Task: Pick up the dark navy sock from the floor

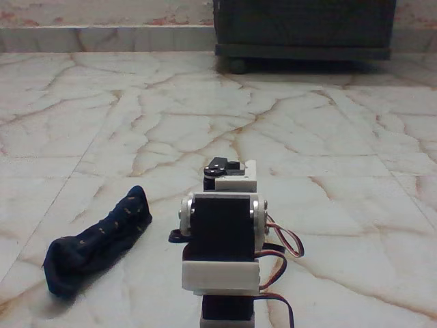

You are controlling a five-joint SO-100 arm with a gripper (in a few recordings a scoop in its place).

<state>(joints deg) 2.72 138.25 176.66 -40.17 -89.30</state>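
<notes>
Soft, slightly hazy picture; even dim light; faint sheen on floor [205,116].

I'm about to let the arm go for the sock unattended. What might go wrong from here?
1. The sock lies off to the left of the arm in the fixed view, so the arm must swing well sideways; a poor aim would close on bare floor.
2. The sock is limp and bunched, so a shallow pinch may slip off a fold.
3. The floor looks glossy, so the sock might slide when pushed.
</notes>
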